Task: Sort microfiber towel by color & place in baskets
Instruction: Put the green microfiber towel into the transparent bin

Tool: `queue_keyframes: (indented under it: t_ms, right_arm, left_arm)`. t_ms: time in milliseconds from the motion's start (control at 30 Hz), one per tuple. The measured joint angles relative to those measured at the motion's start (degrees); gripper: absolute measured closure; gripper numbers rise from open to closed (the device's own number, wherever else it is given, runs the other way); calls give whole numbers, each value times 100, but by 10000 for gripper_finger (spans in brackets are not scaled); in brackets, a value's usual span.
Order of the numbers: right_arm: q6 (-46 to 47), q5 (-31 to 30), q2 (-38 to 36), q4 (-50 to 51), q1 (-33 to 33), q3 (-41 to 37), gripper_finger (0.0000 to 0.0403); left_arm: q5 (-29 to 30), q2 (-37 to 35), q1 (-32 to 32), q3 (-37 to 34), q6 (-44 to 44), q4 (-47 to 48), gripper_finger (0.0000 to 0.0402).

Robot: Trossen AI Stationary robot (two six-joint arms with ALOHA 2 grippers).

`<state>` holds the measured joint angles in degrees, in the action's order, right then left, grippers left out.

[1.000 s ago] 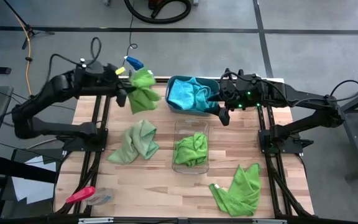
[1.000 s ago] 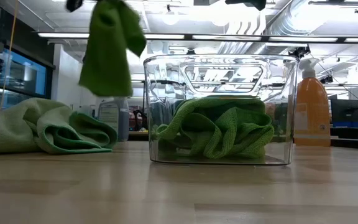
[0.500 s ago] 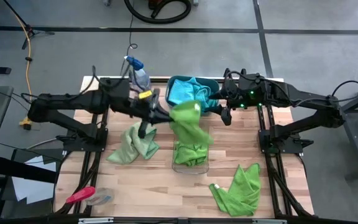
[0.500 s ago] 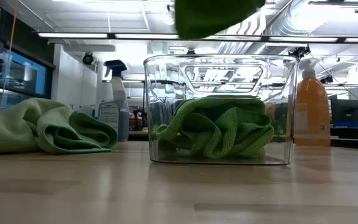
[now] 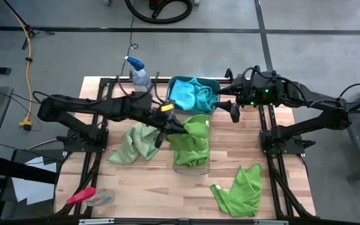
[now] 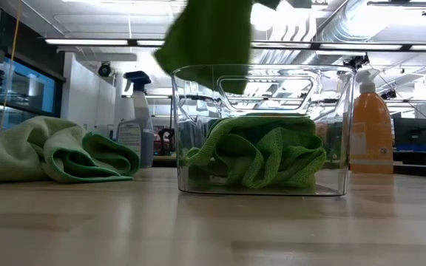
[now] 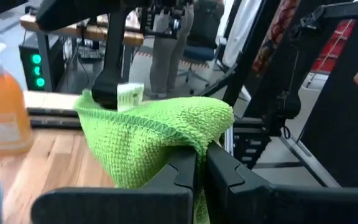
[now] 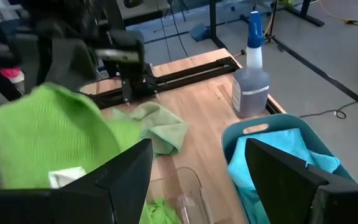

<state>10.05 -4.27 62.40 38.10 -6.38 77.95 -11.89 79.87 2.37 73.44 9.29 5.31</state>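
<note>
Our left gripper (image 5: 167, 125), jaws clamped on a green towel (image 5: 191, 132), holds it over the clear bin (image 5: 192, 164); our right gripper (image 5: 233, 111), jaws apart, hangs beside the teal tub (image 5: 175, 82).

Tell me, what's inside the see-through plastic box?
The clear narrow plastic bin holds a crumpled lime green microfiber towel on its bottom. The shut left gripper hangs a second green towel over the bin. Anything under the crumpled towel is hidden.
</note>
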Motion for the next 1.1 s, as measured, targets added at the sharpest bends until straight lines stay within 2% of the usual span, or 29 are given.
queue_keyframes:
  t_ms: [200, 333, 733, 867, 1100]
  right_arm:
    - [28, 2, -14, 14, 1, 0, 147]
    - [39, 2, -14, 14, 1, 0, 147]
    - [39, 7, -14, 16, 1, 0, 147]
    - [11, -44, -14, 16, 1, 0, 147]
    - [-107, -175, -14, 16, 1, 0, 147]
  left_arm:
    - [-587, 567, 0, 1, 85, -533, 401]
    - [-840, 689, 35, 1, 106, 249, 401]
    - [380, 739, 33, -1, -451, 3069, 401]
    - [333, 745, -47, -1, -492, 2819, 401]
    - [56, 886, -61, 11, -807, 1590, 401]
